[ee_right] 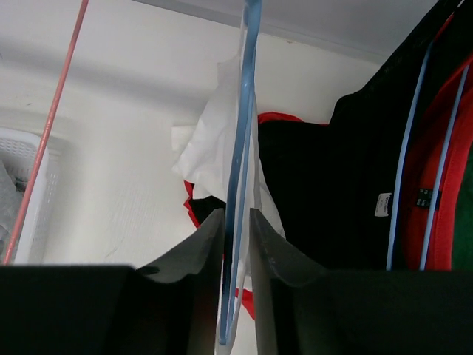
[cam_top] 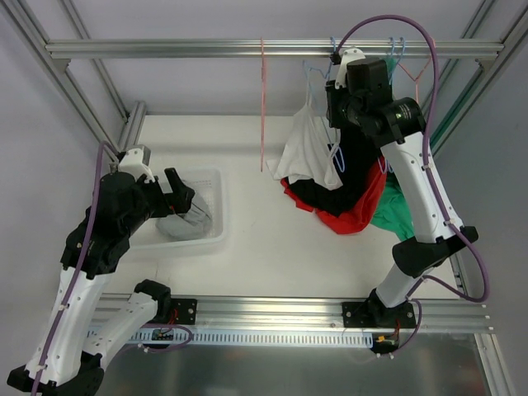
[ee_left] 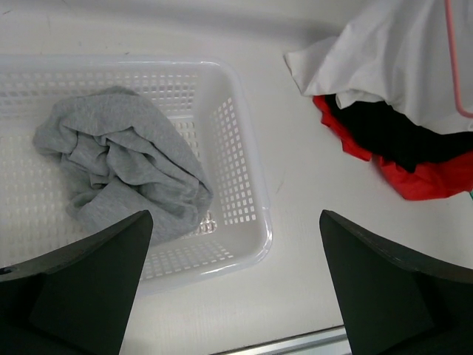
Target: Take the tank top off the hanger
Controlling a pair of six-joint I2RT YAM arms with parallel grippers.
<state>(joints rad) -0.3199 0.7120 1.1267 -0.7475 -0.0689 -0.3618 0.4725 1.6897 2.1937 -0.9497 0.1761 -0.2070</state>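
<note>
The white tank top (cam_top: 309, 148) still hangs on its light-blue hanger (ee_right: 247, 111) from the far rail (cam_top: 206, 48), on the right, so the removal looks barely begun. The right gripper (ee_right: 236, 222) pinches the hanger's wire. The left gripper (ee_left: 233, 244) hovers spread wide over the white basket (ee_left: 247, 148), which holds a grey garment (ee_left: 126, 163).

Bare table (cam_top: 256, 223) lies between basket (cam_top: 221, 206) and crowded hanging garments (cam_top: 342, 186).

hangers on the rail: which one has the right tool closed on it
The light blue hanger carrying the white top; the pink hanger hangs bare and untouched.
</note>
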